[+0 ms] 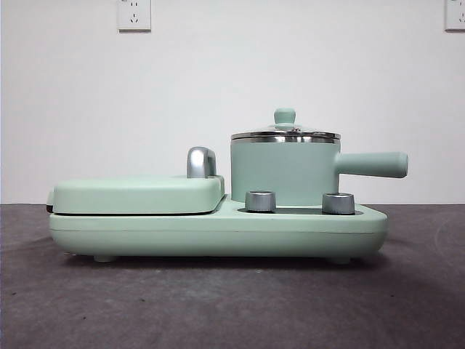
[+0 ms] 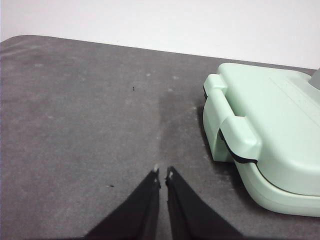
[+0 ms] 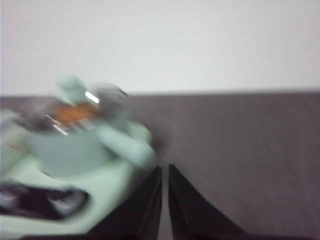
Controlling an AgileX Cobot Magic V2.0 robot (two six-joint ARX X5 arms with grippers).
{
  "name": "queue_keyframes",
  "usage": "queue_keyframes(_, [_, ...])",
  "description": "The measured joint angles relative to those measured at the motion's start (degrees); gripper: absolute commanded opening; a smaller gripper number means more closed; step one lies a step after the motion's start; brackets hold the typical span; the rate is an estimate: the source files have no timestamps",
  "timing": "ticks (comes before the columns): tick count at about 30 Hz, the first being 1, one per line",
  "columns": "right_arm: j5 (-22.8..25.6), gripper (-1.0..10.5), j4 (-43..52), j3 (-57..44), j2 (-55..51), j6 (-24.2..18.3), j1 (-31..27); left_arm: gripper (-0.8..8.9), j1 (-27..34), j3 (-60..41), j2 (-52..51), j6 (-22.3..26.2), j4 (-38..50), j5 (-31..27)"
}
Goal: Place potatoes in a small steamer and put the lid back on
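— Front view? Set low, about level with the table (image 1: 232,305), facing straight across it to the white wall (image 1: 232,87); close enough that the mint-green appliance (image 1: 218,229) nearly spans the width.

— Left wrist view? Looks slantwise over the left gripper (image 2: 163,172) across grey tabletop, near the closed grill plate (image 2: 270,125) at the appliance's end. Shares that grill plate (image 1: 138,195) with the front view.

— Right wrist view? Blurred; looks slantwise across the table over the right gripper (image 3: 165,167) toward the wall, near the small steamer (image 3: 70,145) and its handle. Shares the steamer (image 1: 285,171) and lid (image 1: 285,134) with the front view.

— Overlap between the wrist views? Cannot tell; opposite ends of one appliance.
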Motion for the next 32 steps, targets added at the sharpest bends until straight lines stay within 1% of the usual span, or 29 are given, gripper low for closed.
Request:
queue_keyframes(3, [1.6, 0.2, -0.5, -5.2, -3.0, -0.1, -1.6, 0.27, 0.0, 0.0, 0.0, 0.0, 0.0, 0.0])
queue_keyframes(7, [3.7, 0.2, -0.2, -8.3, -4.9, -0.3, -2.8, 0.27, 0.0, 0.0, 0.0, 0.0, 0.0, 0.0])
queue_keyframes(14, [3.8, 0.2, 1.0, -9.0, -4.9, -0.3, -3.1, 0.27, 0.0, 0.0, 0.0, 0.0, 0.0, 0.0])
queue_keyframes(25, [3.9, 0.2, 0.1, -9.8, -4.9, -0.3, -3.1, 0.27, 0.0, 0.0, 0.0, 0.0, 0.0, 0.0])
queue_keyframes(32, [6.5, 0.2, 0.1, -9.8, -4.9, -0.3, -3.1, 0.27, 0.0, 0.0, 0.0, 0.0, 0.0, 0.0])
